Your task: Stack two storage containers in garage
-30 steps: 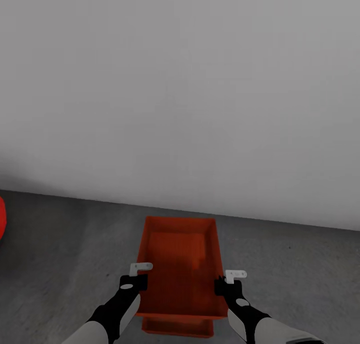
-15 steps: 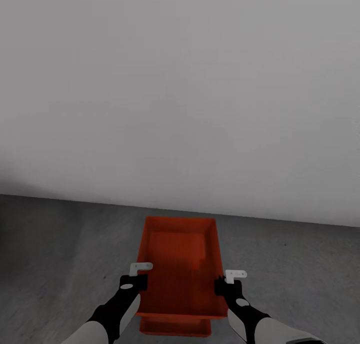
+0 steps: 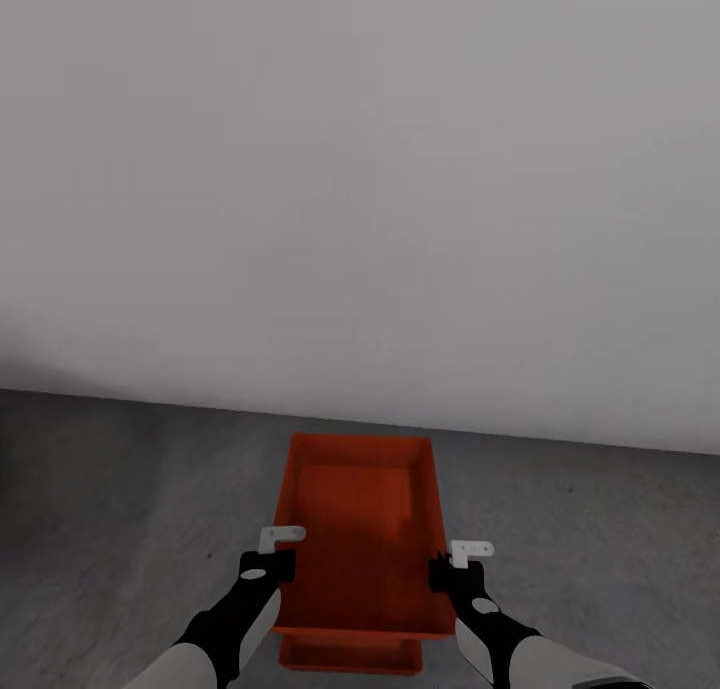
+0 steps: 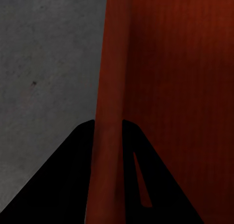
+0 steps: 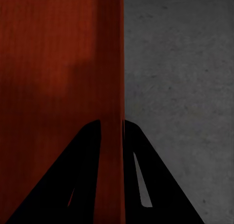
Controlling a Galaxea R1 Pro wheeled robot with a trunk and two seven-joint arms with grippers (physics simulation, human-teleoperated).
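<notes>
In the head view I hold an orange-red storage container [image 3: 360, 529] by its two long side walls, low over the garage's dark grey floor [image 3: 120, 509]. My left gripper [image 3: 274, 567] is shut on its left rim and my right gripper [image 3: 443, 572] on its right rim. Under its near end the edge of a second storage container [image 3: 350, 656] shows, lower down. In the left wrist view the rim [image 4: 111, 87] runs between the black fingers [image 4: 63, 185] of the left gripper [image 4: 108, 131]. The right gripper [image 5: 112, 125] clamps the other rim [image 5: 111, 63] the same way.
A plain pale grey wall [image 3: 360, 169] rises just beyond the containers and meets the floor along a line across the view. Speckled concrete lies open on both sides, as the wrist views show [image 4: 48, 63] [image 5: 180, 87].
The camera shifted slightly a second ago, taking a red shape at the left edge out of the picture. Both grippers keep their hold on the container; nothing has moved since half a second ago.
</notes>
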